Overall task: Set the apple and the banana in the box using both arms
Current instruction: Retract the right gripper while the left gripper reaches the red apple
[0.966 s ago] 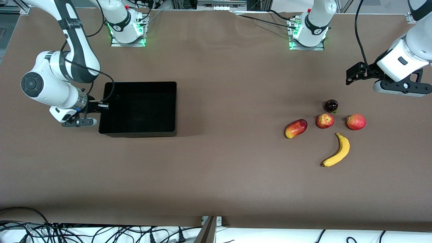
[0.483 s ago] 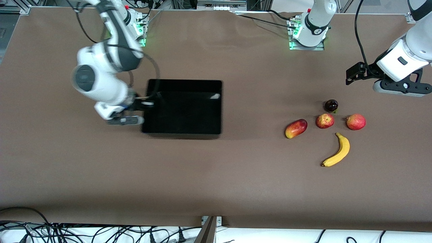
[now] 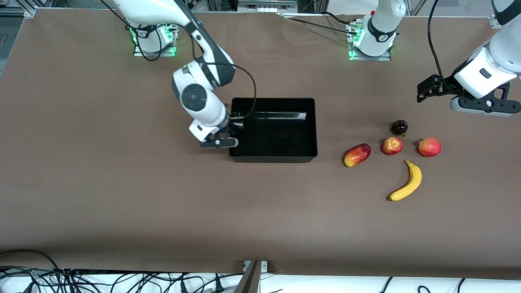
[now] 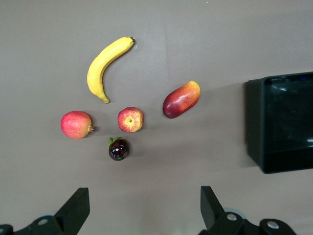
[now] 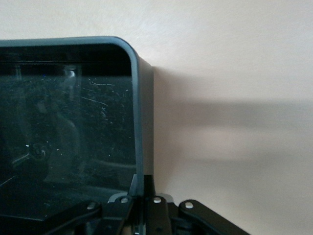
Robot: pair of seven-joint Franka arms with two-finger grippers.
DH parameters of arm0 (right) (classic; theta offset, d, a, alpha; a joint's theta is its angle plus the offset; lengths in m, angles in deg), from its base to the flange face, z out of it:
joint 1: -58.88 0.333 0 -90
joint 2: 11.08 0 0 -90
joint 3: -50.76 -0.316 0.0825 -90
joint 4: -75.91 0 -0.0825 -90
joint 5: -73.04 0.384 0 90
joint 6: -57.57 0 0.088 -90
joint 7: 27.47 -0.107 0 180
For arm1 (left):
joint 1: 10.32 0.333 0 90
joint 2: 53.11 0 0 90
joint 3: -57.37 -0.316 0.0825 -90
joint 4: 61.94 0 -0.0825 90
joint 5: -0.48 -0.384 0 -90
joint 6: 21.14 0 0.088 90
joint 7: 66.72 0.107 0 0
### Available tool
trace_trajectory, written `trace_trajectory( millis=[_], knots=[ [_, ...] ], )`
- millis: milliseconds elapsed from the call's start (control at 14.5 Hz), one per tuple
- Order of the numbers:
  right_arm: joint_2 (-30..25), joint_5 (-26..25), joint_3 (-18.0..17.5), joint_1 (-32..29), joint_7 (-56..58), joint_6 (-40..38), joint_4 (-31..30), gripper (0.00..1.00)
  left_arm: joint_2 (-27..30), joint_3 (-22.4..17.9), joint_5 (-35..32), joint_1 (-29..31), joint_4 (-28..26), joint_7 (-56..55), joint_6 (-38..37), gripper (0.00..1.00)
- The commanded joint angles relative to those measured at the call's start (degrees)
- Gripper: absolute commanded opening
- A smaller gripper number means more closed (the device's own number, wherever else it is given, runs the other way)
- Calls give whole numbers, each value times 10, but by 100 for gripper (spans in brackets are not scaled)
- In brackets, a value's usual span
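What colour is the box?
Glossy black box, seen best in the front view.

Apple [image 3: 392, 145] beside banana [image 3: 406, 181], apart from box [image 3: 313, 130]

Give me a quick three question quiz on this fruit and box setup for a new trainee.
1. True or false: the banana lies in the box.
2. Which gripper is shut on the box wall: A left, B right?
3. Which fruit lies nearest the box?

Key: 1 false, it lies on the table. 2 B; the left one waits open above the table. 3 The mango-like fruit, beside the apple.
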Motion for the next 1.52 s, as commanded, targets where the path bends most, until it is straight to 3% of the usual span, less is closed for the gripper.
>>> trace_trajectory(
  millis=[0,207,276,345,552,828,1172,1310,1448],
  knots=[
    [24,7,7,23,-25,8,33,0,-2,2,-9,-1,13,1,-12,100],
    [38,7,7,25,-36,22,41,0,-2,2,-9,-1,13,1,-12,100],
    [43,6,7,31,-51,35,41,42,-2,3,-10,-1,13,1,-12,100],
    [43,3,9,32,-55,37,42,99,-2,3,-9,-1,13,0,-12,100],
    [16,0,26,29,-54,-20,73,100,-3,2,-9,-1,13,2,-12,100],
    [-43,-1,108,29,-42,-218,188,100,-12,0,-9,2,10,0,-13,100],
    [-165,3,220,28,54,-353,189,100,-89,-1,-11,2,12,7,-15,100],
    [-209,4,277,28,128,-410,180,100,-138,0,-62,-4,21,7,16,100],
    [-252,-1,291,-3,172,-454,156,100,-182,4,-111,-5,12,7,62,100]
  ],
)
